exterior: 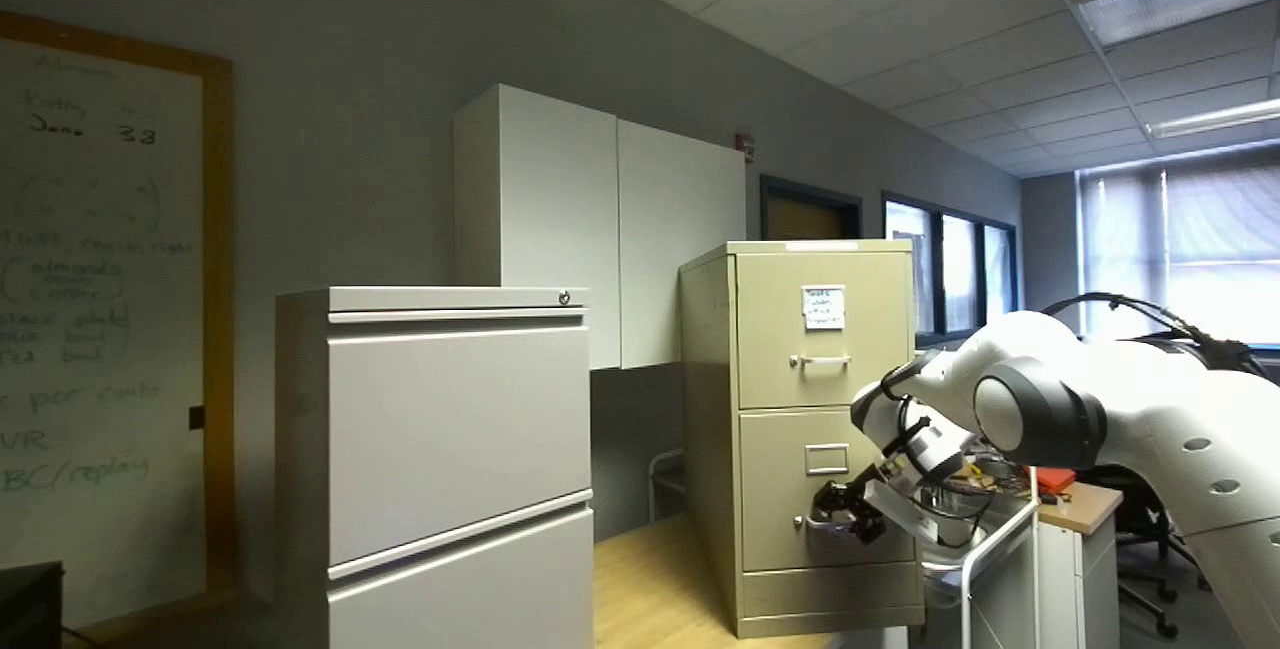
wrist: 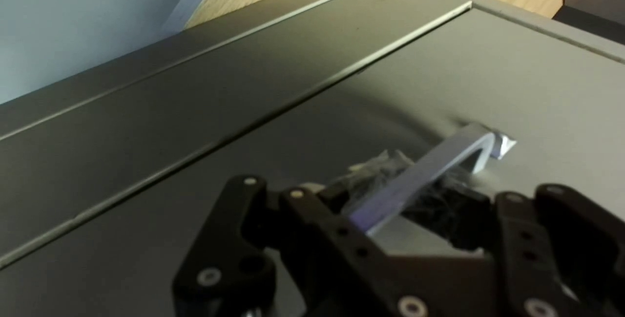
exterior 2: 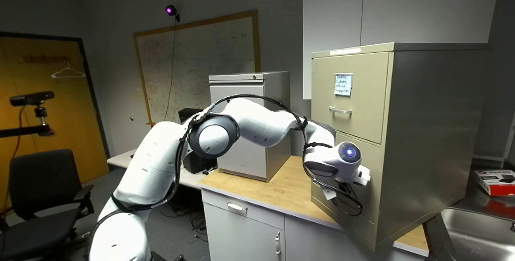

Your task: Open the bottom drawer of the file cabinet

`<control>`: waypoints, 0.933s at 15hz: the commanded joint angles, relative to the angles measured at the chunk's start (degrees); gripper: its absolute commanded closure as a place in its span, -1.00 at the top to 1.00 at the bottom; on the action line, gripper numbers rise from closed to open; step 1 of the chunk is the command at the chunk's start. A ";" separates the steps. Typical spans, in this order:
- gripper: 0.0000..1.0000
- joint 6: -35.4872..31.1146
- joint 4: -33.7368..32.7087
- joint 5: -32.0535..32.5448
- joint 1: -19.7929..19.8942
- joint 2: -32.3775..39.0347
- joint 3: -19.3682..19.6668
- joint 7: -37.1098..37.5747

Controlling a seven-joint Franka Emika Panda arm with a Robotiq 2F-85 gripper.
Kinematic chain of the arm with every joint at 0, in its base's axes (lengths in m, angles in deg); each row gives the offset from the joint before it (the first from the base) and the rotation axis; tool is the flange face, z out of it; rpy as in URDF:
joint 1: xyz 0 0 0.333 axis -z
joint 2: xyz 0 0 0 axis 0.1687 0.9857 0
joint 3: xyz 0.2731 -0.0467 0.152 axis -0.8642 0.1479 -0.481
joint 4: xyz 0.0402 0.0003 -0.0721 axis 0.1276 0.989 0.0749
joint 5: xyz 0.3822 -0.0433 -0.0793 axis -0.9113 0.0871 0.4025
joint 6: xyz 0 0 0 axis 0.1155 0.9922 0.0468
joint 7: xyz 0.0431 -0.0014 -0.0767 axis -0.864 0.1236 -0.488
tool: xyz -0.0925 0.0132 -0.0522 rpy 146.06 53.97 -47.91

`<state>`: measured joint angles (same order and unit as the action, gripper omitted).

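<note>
So that the bottom drawer (exterior: pixel 785 491), flush in the file cabinet (exterior: pixel 775 394) at right, can presumably be drawn outward, its handle (wrist: pixel 425 173) is pinched by the hand (wrist: pixel 403 197) from both sides.

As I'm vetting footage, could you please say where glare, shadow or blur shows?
In the wrist view, the gripper looks blurred and shadow falls on the bottom drawer beside its handle; in an exterior view, the far-right window glares white; in an exterior view, the beige cabinet's side looks dark.
</note>
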<state>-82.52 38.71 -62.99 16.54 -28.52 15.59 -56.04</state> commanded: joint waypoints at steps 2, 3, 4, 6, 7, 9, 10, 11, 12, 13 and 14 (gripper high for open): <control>-0.95 -5.77 11.12 -6.09 0.23 -4.70 -1.99 0.07; -0.95 -5.73 11.12 -6.16 0.29 -4.70 -2.01 -0.01; -0.95 -5.75 11.12 -6.18 0.30 -4.70 -2.02 -0.05; -0.95 -5.88 11.11 -6.29 0.33 -4.67 -2.05 -0.18; -0.95 -6.01 11.11 -6.40 0.34 -4.64 -2.08 -0.30; -0.95 -6.26 11.11 -6.68 0.40 -4.59 -2.17 -0.59; -0.95 -6.27 11.11 -6.64 0.38 -4.58 -2.16 -0.57; -0.95 -6.16 11.11 -6.54 0.38 -4.58 -2.12 -0.47; -0.95 -6.04 11.11 -6.31 0.31 -4.58 -2.03 -0.23; -0.95 -6.39 11.11 -5.23 -0.21 -4.51 -1.54 0.78; -0.95 4.53 11.12 -1.36 2.11 -5.63 -2.69 -7.89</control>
<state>-82.59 38.58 -63.03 16.54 -28.41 15.61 -55.90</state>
